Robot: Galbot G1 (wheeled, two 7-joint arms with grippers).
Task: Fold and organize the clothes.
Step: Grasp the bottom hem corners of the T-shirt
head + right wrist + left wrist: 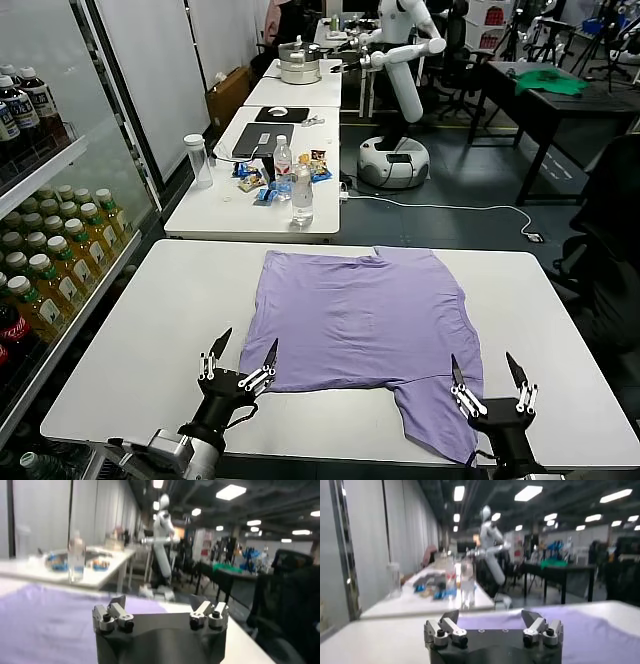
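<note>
At the near edge of the white counter (pixel 130 330), the left end effector (pixel 240 358) is hovering with fingers spread wide, holding nothing, just beside the T-shirt's near-left hem. The right end effector (pixel 490 382) is likewise standing spread and empty above the near-right sleeve. The lavender T-shirt (pixel 365 315) is lying flat across the counter's middle, one sleeve trailing toward the near edge. Beyond, a second table (pixel 225 205) is carrying water bottles (pixel 301 195) and snacks. Drink shelves (pixel 45 260) are lining the left wall; farther back, a white robot (pixel 400 90) is standing near a dark desk (pixel 545 95) holding green cloth (pixel 548 82).
</note>
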